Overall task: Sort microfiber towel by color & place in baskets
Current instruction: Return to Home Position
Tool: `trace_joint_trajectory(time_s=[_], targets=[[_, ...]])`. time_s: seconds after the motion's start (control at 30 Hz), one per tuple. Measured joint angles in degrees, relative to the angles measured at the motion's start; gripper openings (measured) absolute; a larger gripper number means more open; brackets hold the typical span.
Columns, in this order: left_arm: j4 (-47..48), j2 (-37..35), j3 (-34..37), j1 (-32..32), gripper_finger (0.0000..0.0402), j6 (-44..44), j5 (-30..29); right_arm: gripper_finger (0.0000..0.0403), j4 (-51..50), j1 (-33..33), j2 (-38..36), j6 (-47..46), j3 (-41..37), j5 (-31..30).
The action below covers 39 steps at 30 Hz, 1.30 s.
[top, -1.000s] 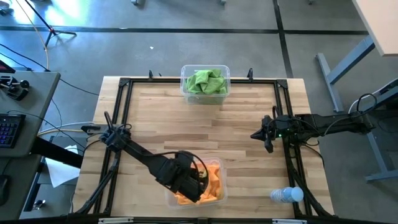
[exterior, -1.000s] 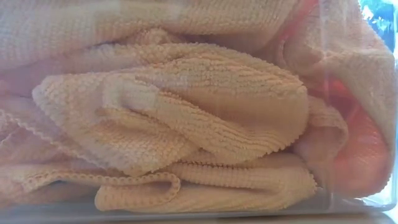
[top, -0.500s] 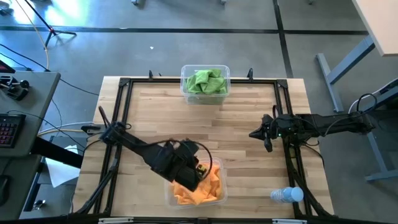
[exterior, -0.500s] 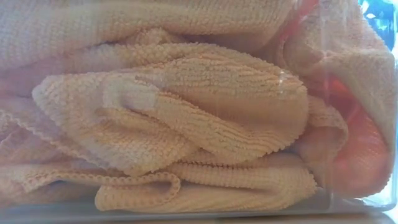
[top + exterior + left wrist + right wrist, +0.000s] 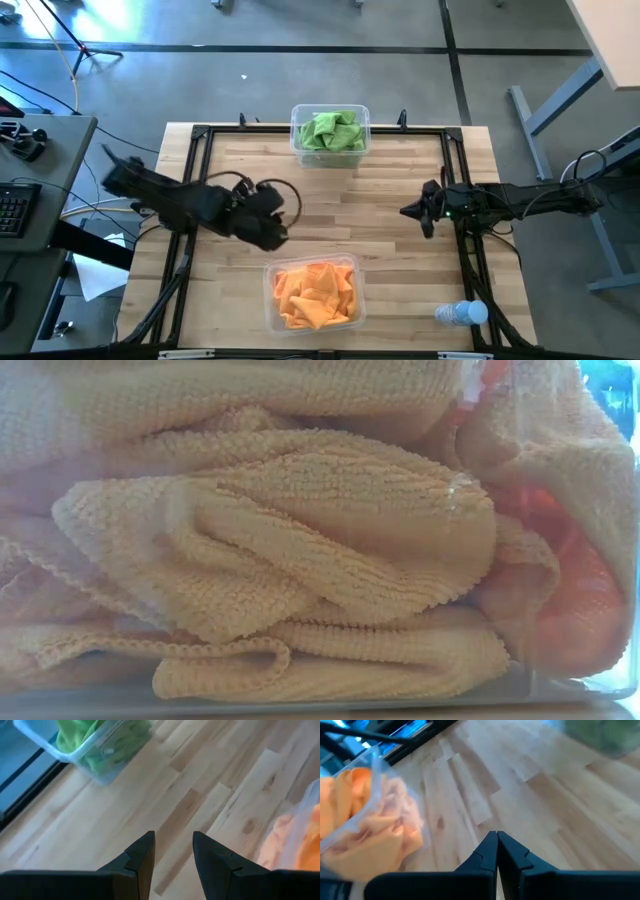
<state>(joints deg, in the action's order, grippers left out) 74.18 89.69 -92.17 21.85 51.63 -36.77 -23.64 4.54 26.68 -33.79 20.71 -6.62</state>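
Observation:
Orange microfiber towels [image 5: 314,294] lie heaped in a clear basket [image 5: 272,272] at the table's near middle. In the low view they [image 5: 300,560] press against its wall. Green towels [image 5: 330,130] fill a second basket [image 5: 297,118] at the far edge. My left gripper [image 5: 278,232] hovers over bare wood, left of and beyond the orange basket. In the left wrist view it [image 5: 172,837] is open with nothing between its fingers. My right gripper [image 5: 408,212] waits shut at the table's right side; in its own view it [image 5: 496,839] shows closed.
A clear plastic bottle [image 5: 460,313] lies at the near right corner. A black frame [image 5: 200,135] runs around the tabletop. Bare wood [image 5: 350,200] lies between the two baskets.
My left gripper has risen out of the orange basket and swung toward the table's left and far side, rolling as it went. It now stands over bare wood. The orange towels stay heaped in their basket.

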Motion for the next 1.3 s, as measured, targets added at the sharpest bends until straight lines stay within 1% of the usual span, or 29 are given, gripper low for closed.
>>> trace_joint_trajectory(time_s=[0.17,0.27,0.47,0.53,0.6,0.67,0.77,0.93,0.97,1.03,1.1,1.17,1.23,1.3], targets=[[-14.41,-12.96,17.18,-0.96,0.0122,-10.9,0.06,0.0,0.02,-0.01,0.0,0.16,0.0,-5.25],[-24.66,-20.23,27.07,-0.96,0.0122,-17.21,0.75,0.0,0.02,-0.02,0.0,0.69,0.0,-8.05],[-46.87,-32.94,45.35,-0.94,0.0122,-35.07,4.18,0.0,0.49,-0.02,0.0,1.19,0.0,-10.45],[-52.85,-36.27,50.91,-0.94,0.0122,-40.39,5.01,0.0,1.03,-0.02,-0.02,1.97,0.0,-10.88],[-56.86,-38.87,55.4,-0.94,0.0122,-45.38,6.51,0.0,1.86,-0.02,0.0,3.93,0.0,-10.89],[-59.33,-40.27,58.68,-0.94,0.0122,-47.63,6.94,0.0,2.26,-0.02,0.0,5.74,0.0,-10.91],[-61.61,-40.85,61.3,-0.94,0.0122,-47.87,7.7,0.0,2.4,-0.01,0.0,7.27,0.0,-10.9],[-61.6,-39.76,64.18,-2.82,0.0122,-50.43,6.72,0.0,2.43,-0.02,0.0,10.09,0.0,-12.23],[-61.52,-39.56,64.87,-3.73,0.0122,-50.23,5.98,0.0,2.45,-0.02,0.0,10.62,0.0,-12.74],[-61.97,-39.35,66.23,-5.73,0.0122,-47.09,5.16,0.0,2.47,-0.02,0.0,12.19,0.0,-13.37],[-62.79,-39.37,67.85,-7.75,0.0122,-44.22,6.47,0.0,2.49,-0.02,0.0,13.7,0.0,-14.12],[-66.84,-39.66,69.93,-9.29,0.0122,-43.83,9.62,0.0,2.51,-0.02,0.0,15.0,0.0,-14.55],[-72.72,-40.12,72.23,-10.64,0.0122,-45.3,12.67,0.0,2.54,-0.04,0.0,16.41,0.0,-14.61],[-79.28,-40.22,74.79,-11.78,0.0122,-46.98,14.19,0.0,2.54,-0.05,0.0,17.82,0.0,-14.63]])
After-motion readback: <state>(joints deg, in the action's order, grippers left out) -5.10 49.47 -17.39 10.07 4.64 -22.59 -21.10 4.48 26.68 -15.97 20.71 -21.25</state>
